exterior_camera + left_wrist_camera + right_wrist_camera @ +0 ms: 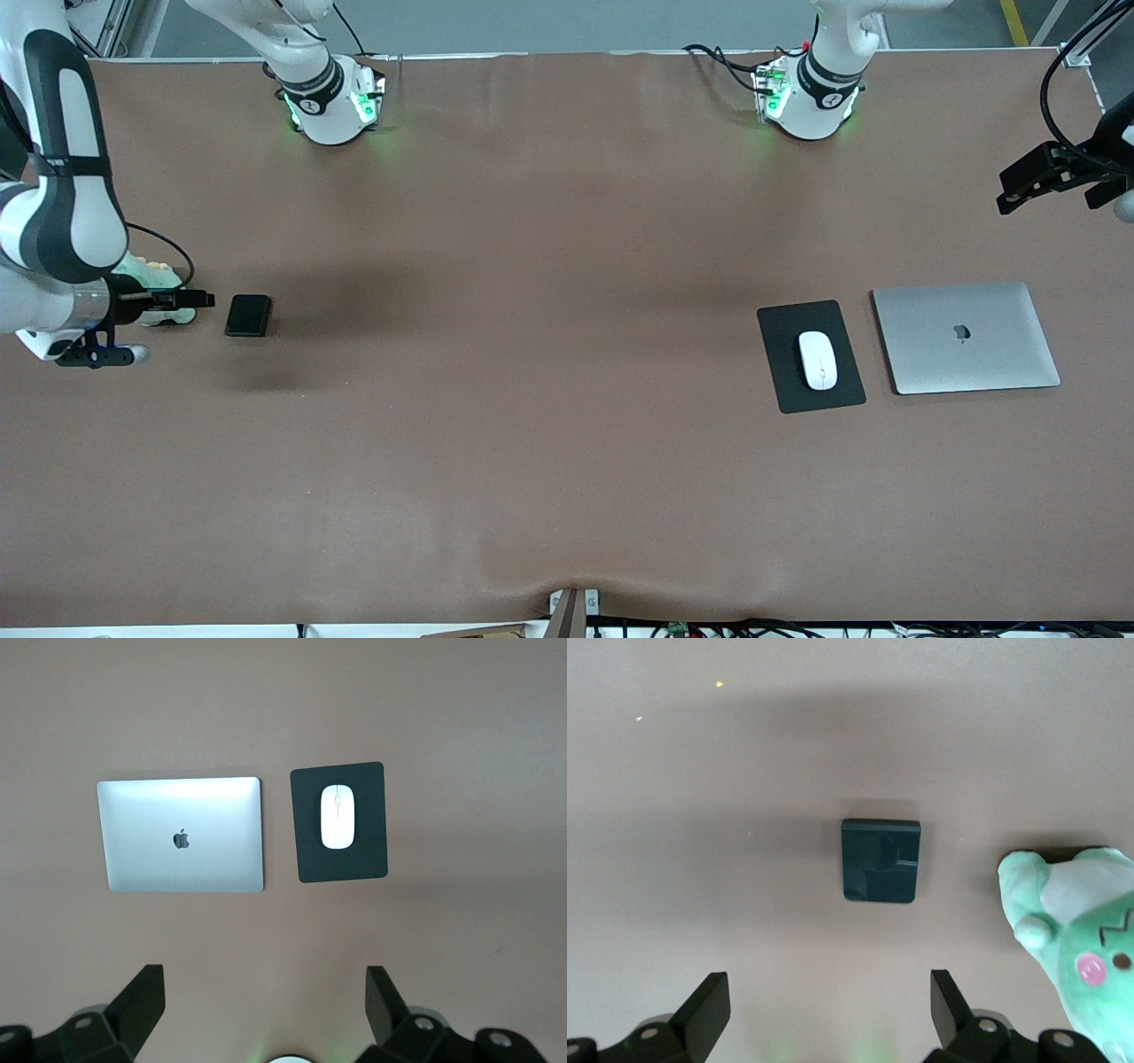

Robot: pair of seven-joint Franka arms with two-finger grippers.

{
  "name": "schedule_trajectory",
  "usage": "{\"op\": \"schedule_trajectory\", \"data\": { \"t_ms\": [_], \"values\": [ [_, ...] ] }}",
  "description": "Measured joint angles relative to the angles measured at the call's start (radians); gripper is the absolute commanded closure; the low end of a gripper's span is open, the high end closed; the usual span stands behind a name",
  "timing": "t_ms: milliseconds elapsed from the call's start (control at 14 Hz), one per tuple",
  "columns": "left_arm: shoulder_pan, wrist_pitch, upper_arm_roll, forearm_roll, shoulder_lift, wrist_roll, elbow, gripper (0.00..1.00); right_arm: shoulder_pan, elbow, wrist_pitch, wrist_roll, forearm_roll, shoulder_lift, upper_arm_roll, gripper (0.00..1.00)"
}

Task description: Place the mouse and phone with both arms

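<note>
The white mouse point(817, 359) lies on a black pad point(788, 381) toward the left arm's end of the table. It also shows in the left wrist view point(337, 816) on the pad point(372, 859). The black phone point(248, 315) lies flat on the table toward the right arm's end, and shows in the right wrist view point(880, 861). My right gripper point(190, 299) hangs open and empty above the table beside the phone; its own view point(830, 1005) shows wide jaws. My left gripper point(1019, 186) is raised at the left arm's end, open and empty point(264, 1001).
A closed silver laptop point(966, 337) lies beside the pad, toward the left arm's end point(182, 835). A green plush toy point(151, 268) lies by the phone under the right wrist point(1081, 948). A brown cloth covers the table point(549, 399).
</note>
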Motion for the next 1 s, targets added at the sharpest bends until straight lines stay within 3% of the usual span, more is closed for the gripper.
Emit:
{"op": "schedule_trajectory", "data": {
  "t_ms": [357,786,1000],
  "values": [
    [0.0,0.0,0.0,0.0,-0.003,0.0,0.001,0.0,0.007,0.172,-0.207,0.0,0.0,-0.002,0.009,0.0],
    [-0.001,-0.001,-0.001,0.0,-0.013,0.003,0.001,0.0,0.065,0.29,-0.267,0.007,-0.105,-0.001,0.013,0.0],
    [-0.001,-0.002,-0.001,0.0,-0.014,0.018,0.002,0.0,0.06,0.327,-0.323,0.012,-0.109,-0.012,0.009,0.0]
  ]
}}
